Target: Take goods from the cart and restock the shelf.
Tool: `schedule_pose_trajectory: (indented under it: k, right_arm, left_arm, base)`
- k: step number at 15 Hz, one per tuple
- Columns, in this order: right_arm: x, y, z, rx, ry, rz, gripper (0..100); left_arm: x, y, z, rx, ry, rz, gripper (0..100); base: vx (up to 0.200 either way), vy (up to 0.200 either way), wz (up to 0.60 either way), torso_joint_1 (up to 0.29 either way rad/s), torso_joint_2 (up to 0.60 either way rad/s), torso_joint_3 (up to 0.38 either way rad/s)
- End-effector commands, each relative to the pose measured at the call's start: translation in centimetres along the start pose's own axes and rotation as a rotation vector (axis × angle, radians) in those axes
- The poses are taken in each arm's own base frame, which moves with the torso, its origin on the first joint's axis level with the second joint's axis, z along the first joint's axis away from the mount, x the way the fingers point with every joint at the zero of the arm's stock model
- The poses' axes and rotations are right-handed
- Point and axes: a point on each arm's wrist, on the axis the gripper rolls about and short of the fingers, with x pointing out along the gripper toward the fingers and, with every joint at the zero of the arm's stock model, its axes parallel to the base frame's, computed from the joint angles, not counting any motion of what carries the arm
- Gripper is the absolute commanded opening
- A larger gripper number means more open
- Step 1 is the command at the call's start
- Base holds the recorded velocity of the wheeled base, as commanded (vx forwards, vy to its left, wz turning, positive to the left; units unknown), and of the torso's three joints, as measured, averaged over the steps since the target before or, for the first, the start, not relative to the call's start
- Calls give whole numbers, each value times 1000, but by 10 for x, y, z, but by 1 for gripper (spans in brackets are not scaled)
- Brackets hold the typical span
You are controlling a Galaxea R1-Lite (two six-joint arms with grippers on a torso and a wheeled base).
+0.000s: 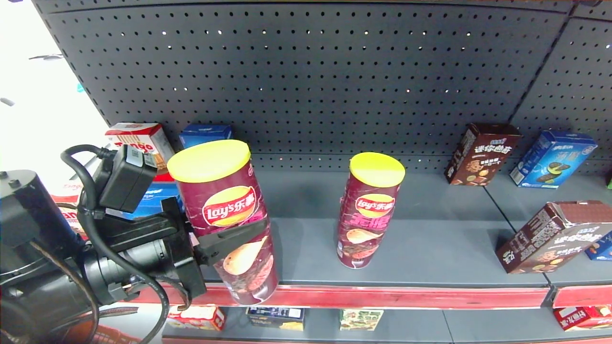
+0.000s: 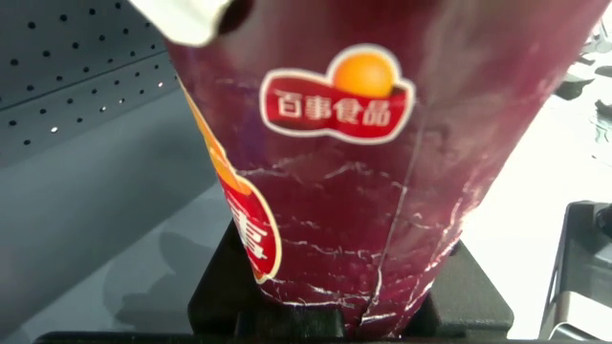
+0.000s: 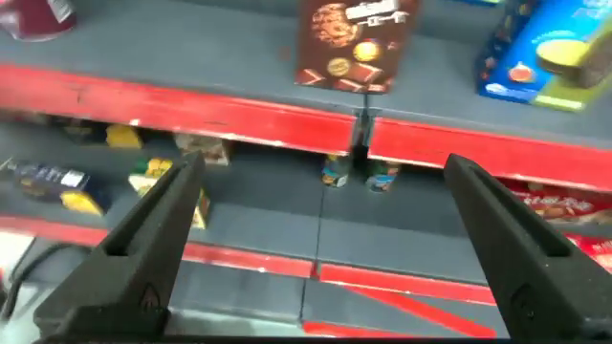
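The left pincer (image 1: 234,239) is clamped on a maroon chip can (image 1: 224,210) with a yellow lid, its dark finger crossing the front of the label about halfway up; in the left wrist view the can (image 2: 363,172) rises straight out from between the jaws. The can leans a little, and its base sits over the red front rail (image 1: 406,296) of the shelf (image 1: 430,248) — whether it rests on the shelf or hangs just above it cannot be told. The right pincer (image 3: 330,258) is held with its two black fingers wide apart, nothing between them, facing the red rail (image 3: 239,110) from in front and below. Farther in, a second chip can (image 1: 370,210) of the same kind stands upright on the shelf, apart from the held one. To the right a brown biscuit box (image 1: 550,236) stands upright near the front edge. Behind it, against the back, stand another brown box (image 1: 480,153) and a blue box (image 1: 552,157). At the back left are a red-and-white box (image 1: 138,138) and a small blue box (image 1: 205,134). Behind everything rises the dark pegboard (image 1: 306,71).
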Motion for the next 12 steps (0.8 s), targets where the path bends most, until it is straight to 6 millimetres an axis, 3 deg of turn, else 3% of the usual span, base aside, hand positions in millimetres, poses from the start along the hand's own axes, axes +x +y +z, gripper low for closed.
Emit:
schedule_pose_trajectory:
  k: [1,2,4,5,8,12]
  right_arm:
    - [-2,-1,-1,11,-14,-58,100]
    - [-2,-1,-1,-6,-27,-1,100]
    - [-6,3,-2,-35,-90,327,100]
    - [-6,3,-3,-38,-76,367,100]
    - [-7,4,-3,56,-59,347,100]
    - [-7,4,-3,55,-61,356,100]
  left_arm:
    - [1,0,0,0,-1,-3,0]
    - [1,-1,0,1,0,-9,0]
    - [2,-5,-1,1,3,-25,0]
    - [4,-8,-2,-2,9,-43,0]
    - [14,-6,-1,1,8,-54,0]
    - [24,0,5,8,-9,-51,0]
  base:
    - [0,0,0,0,0,0]
    - [0,0,0,0,0,0]
    - [0,0,0,0,0,0]
    - [0,0,0,0,0,0]
    - [0,0,0,0,0,0]
    - [0,0,0,0,0,0]
